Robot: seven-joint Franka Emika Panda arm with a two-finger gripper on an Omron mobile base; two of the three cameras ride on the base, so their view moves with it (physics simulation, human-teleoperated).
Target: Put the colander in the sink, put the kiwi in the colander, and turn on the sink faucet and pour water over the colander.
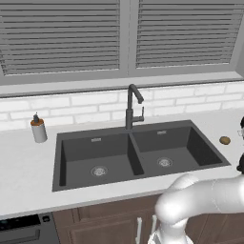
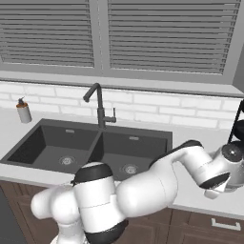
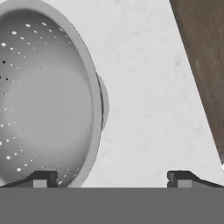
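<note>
Hovering gripper [image 3: 112, 178] spread, beside colander [image 3: 43, 96]

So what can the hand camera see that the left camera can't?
The hand view looks down on the colander sitting on the white counter, with the open gripper above it, one fingertip over the colander's rim.

The left base view has the dark double sink, the black faucet, the soap dispenser and the little brown kiwi on the counter right of the sink.

Both show the white counter and brown cabinet fronts.
</note>
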